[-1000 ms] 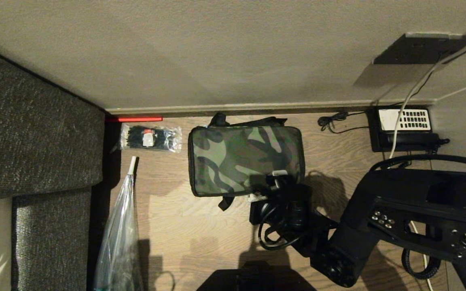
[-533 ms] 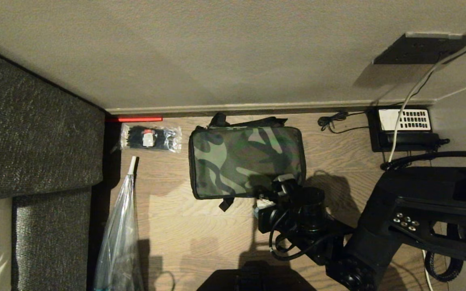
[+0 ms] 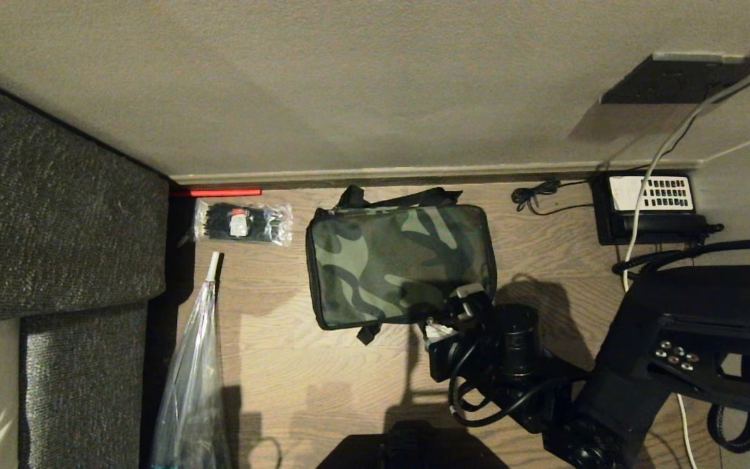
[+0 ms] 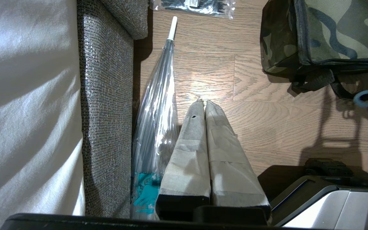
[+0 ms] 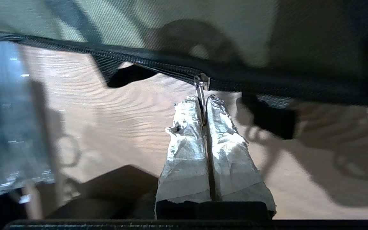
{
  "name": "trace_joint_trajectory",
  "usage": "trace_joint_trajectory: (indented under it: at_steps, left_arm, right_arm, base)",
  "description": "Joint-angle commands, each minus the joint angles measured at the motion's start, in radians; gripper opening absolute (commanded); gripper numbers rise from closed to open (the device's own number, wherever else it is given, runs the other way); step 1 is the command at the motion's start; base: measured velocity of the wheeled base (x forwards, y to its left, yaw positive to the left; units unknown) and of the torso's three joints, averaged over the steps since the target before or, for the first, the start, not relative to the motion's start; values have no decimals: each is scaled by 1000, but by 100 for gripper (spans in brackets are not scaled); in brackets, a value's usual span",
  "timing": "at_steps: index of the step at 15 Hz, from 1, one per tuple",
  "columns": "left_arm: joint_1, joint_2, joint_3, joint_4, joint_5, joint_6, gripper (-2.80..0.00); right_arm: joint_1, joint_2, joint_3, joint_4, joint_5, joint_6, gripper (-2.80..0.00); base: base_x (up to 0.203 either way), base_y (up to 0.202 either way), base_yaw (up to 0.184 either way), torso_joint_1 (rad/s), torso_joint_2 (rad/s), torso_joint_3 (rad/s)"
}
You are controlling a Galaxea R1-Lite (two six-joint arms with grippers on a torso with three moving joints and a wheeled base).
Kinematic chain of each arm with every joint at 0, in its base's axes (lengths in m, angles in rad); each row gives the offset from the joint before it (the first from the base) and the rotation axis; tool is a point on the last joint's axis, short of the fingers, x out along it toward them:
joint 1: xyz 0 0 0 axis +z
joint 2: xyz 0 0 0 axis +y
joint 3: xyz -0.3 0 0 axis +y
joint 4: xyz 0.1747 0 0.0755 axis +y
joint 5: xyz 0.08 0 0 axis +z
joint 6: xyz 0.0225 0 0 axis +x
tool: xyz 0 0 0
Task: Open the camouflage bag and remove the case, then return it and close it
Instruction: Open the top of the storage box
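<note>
Camouflage bag, green-grey fabric, lies zipped on the wooden floor; my right gripper has its jaws pinched on the metal zipper pull; left jaws are closed.

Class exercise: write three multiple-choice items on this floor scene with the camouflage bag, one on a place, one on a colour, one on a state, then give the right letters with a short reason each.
1. Where does the packet of black ties lie?
A. on the bag
B. on the floor left of the bag
C. beside the telephone

2. What colour is the strip along the wall's foot?
A. red
B. blue
C. yellow

3. What is the right tool doing?
A. hanging open
B. shut on the zip pull
C. shut on a strap

Answers:
1 B, the packet lies on the wood floor left of the camouflage bag.
2 A, it shows red.
3 B, its fingers pinch the zip pull.
</note>
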Motion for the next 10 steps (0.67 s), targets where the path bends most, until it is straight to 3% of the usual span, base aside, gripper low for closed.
trace_joint_trajectory:
  at_steps: [1, 10]
  left_arm:
    - [1, -2, 3, 0, 0, 0, -280]
    - [1, -2, 3, 0, 0, -1, -280]
  right_arm:
    - [-22, -6, 0, -9, -12, -8, -280]
    - [-91, -35, 23, -4, -24, -13, -280]
  base:
    - [0, 0, 0, 0, 0, 0]
    - [0, 0, 0, 0, 0, 0]
